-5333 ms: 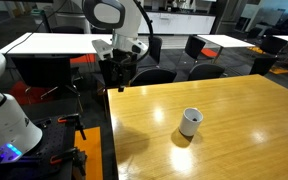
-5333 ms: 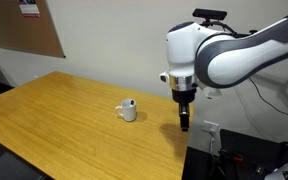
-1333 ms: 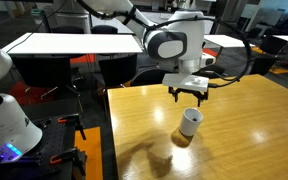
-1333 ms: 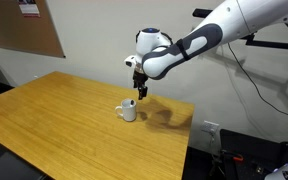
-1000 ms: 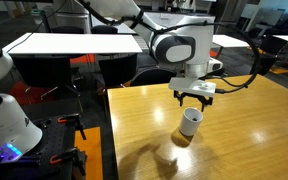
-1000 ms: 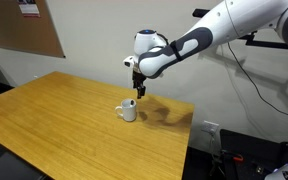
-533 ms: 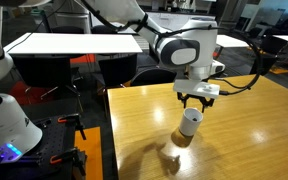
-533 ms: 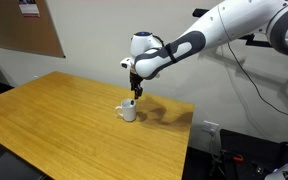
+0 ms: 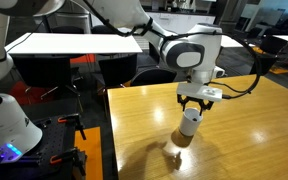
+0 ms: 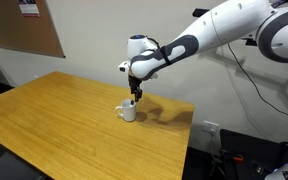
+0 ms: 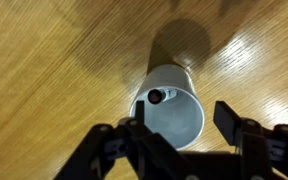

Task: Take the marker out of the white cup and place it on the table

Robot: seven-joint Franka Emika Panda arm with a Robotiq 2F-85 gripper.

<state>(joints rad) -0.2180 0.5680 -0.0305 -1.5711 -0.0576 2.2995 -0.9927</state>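
Note:
The white cup (image 9: 190, 122) stands upright on the honey-brown table (image 9: 254, 140); it also shows in an exterior view (image 10: 129, 111). In the wrist view I look straight down into the cup (image 11: 171, 105). The dark marker (image 11: 156, 97) leans against its inner wall at the upper left. My gripper (image 9: 192, 106) hangs directly over the cup's mouth, in both exterior views (image 10: 136, 99). In the wrist view the gripper (image 11: 182, 122) is open, its fingers (image 11: 227, 122) standing on either side of the rim, holding nothing.
The cup stands near the table's edge on the robot side. White-topped tables (image 9: 54, 43) and black chairs (image 9: 198, 48) stand beyond the table. A corkboard (image 10: 24, 25) hangs on the wall.
My gripper has swung in from the table's edge to above the cup, and over the last second has sunk lower toward the cup's mouth. The cup has not moved.

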